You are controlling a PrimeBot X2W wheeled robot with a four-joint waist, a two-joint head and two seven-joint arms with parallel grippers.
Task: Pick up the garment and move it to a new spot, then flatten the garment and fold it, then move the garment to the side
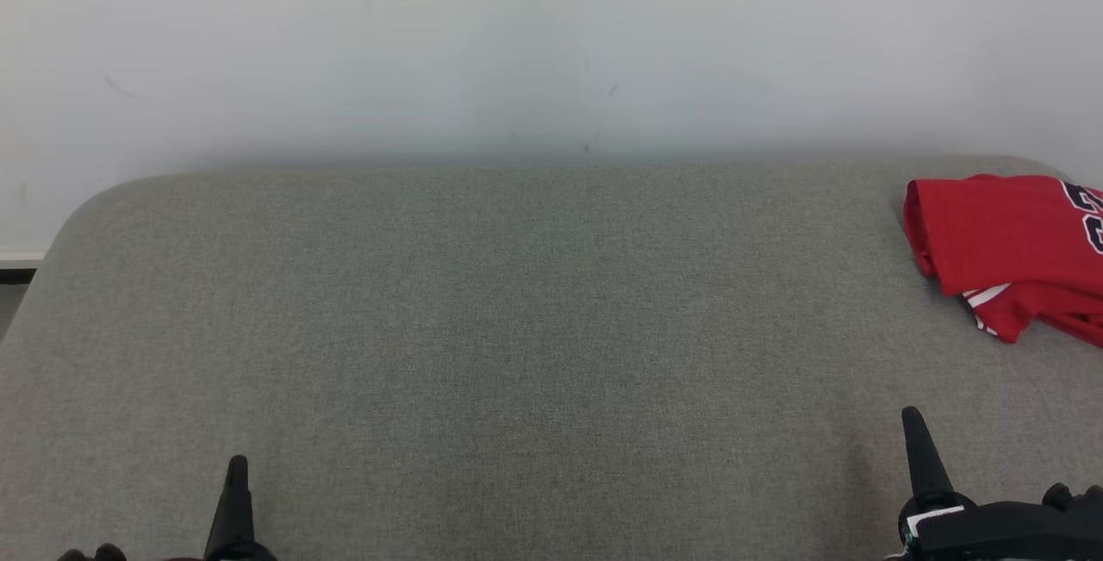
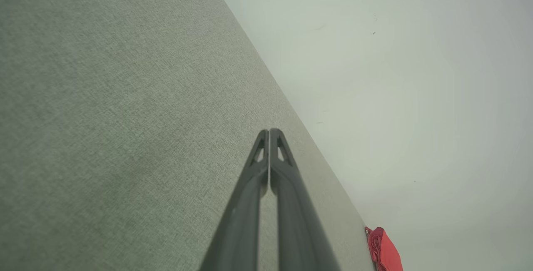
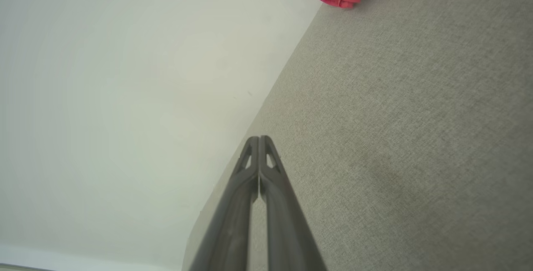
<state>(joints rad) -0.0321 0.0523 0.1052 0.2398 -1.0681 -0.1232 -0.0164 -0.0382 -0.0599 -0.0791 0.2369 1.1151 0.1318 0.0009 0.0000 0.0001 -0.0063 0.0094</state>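
A red garment (image 1: 1000,238) with dark lettering lies loosely folded at the far right corner of the grey fabric surface (image 1: 517,328), and its length appears to run sideways past the right edge of the head view. The right tool (image 1: 915,423), its fingers pressed together and empty, is the nearer one; the garment lies ahead and to its right. The left tool (image 1: 234,470), likewise closed on nothing, rests well apart. Any reach looks likely to fall to the right tool.
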